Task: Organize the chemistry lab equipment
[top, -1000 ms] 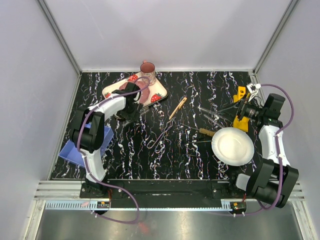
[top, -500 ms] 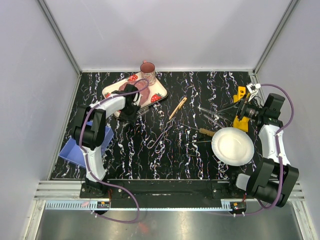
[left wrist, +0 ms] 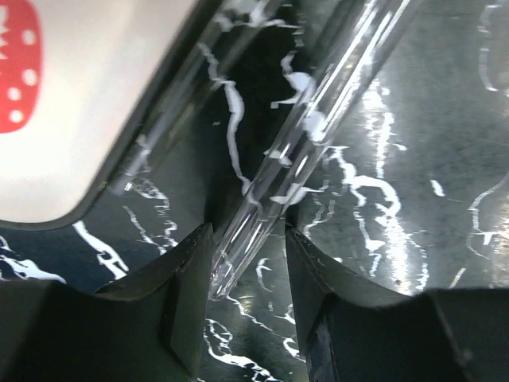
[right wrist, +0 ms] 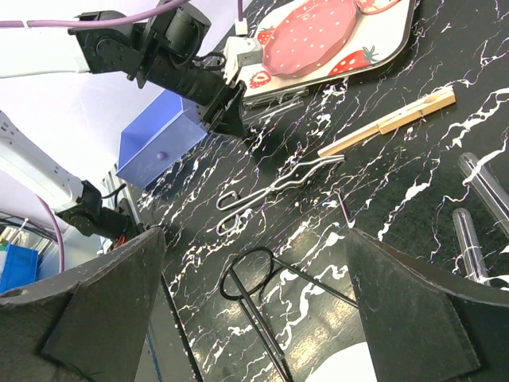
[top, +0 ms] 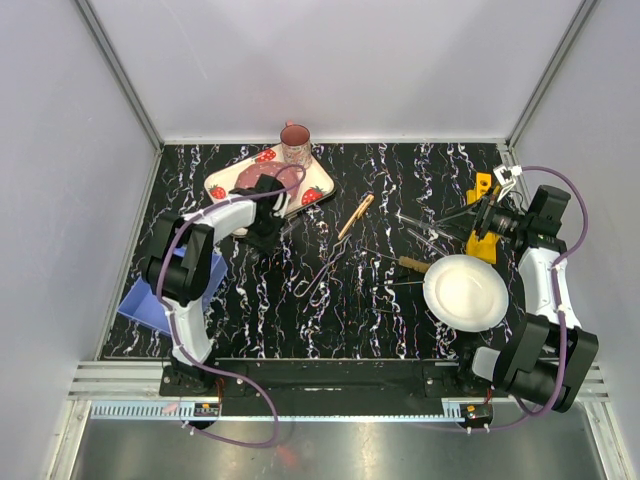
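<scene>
Top external view sets the scene: on the black marbled table (top: pixel 400 170), the left gripper (top: pixel 268 222) is down just beside the strawberry tray (top: pixel 222 182). Left wrist view shows its fingers (left wrist: pixel 187 302) narrowing around a glass test tube (left wrist: pixel 318 135) lying on the table. They are closing around its end, not gripping it yet. The step is picking up this tube. Next comes a straight lift, clear of the tray rim and of a second tube (left wrist: pixel 175 119) lying against it. The right gripper (right wrist: pixel 254 318) hangs wide open, holding nothing. Further right lie the white plate (top: pixel 465 292), wire tong (top: pixel 318 275), wooden peg (top: pixel 355 217) and more tubes (right wrist: pixel 469 239).
</scene>
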You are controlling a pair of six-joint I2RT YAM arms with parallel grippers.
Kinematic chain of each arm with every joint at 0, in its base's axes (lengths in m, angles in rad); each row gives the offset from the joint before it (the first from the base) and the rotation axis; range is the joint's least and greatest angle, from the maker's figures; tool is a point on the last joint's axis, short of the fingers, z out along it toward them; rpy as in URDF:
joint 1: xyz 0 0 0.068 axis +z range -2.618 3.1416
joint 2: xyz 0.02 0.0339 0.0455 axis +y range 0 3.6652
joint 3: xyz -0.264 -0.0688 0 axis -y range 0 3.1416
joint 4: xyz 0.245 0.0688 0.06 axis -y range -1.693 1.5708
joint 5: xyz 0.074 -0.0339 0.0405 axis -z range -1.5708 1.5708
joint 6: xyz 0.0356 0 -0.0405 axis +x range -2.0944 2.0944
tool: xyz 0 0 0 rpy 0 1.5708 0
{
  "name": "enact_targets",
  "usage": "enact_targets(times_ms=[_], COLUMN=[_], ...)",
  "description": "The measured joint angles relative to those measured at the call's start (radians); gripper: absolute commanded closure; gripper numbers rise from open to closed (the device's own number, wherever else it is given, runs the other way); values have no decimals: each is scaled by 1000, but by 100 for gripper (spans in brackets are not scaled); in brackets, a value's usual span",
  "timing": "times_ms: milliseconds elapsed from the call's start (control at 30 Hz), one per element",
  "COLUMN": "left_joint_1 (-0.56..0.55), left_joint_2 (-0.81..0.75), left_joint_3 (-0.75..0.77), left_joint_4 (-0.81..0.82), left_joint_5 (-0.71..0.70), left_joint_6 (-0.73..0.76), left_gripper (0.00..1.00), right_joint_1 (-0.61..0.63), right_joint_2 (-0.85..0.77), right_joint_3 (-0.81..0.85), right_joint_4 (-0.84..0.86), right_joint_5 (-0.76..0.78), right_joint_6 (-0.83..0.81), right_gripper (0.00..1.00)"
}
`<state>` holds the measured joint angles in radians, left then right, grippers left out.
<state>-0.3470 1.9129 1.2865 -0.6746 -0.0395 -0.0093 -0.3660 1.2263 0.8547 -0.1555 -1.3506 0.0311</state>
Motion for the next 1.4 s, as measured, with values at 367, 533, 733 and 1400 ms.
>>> enact_targets(times_ms=[367, 533, 733, 1400], left_joint_1=[-117, -135, -156, -209], left_joint_2=[19, 57, 111, 124], left_joint_3=[29, 85, 160, 183], left_joint_4=[-14, -29, -37, -22], left_joint_5=[-48, -48, -47, -28], left_joint_6=[-33, -42, -49, -129], left_gripper=[56, 57, 61, 84], right_joint_1=[0, 0, 0, 0], right_joint_2=[2, 2, 11, -4], right_joint_3=[2, 2, 2, 2], right_joint_4=[0, 0, 0, -17], right_joint_5=[-4, -5, -5, -14], right_joint_6=[0, 0, 0, -53], right_gripper=[0, 0, 0, 0])
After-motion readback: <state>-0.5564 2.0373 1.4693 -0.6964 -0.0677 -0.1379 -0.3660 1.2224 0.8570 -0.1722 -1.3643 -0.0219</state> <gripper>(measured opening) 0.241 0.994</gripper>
